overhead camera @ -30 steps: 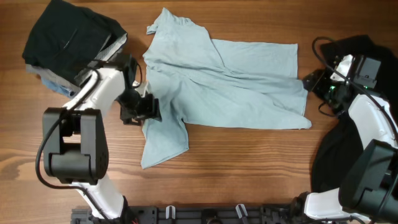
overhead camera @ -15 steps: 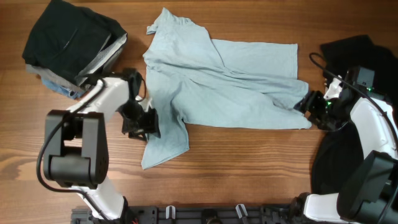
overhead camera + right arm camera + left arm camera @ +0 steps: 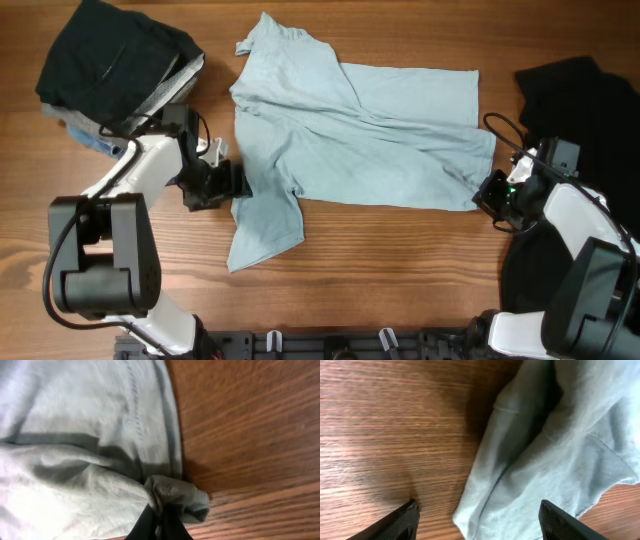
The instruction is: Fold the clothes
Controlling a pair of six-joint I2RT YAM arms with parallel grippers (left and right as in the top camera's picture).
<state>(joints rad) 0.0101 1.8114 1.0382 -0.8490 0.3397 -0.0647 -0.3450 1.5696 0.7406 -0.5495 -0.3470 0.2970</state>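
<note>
Overhead: the T-shirt (image 3: 370,130) lies spread on the table (image 3: 400,260), between both sets of fingers; left gripper (image 3: 222,183) at its sleeve edge, right gripper (image 3: 492,192) at its hem corner.

Left wrist: fingers (image 3: 400,519) apart; sleeve cloth loose between them, ungripped.

Right wrist: fingers (image 3: 150,527) together, clamped on the bunched corner.

Judgement: grasping step; the left must close on the sleeve before any fold.

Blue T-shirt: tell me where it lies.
Overhead, the blue T-shirt lies mid-table, between the folded dark stack at upper left and the black garment at right.
</note>
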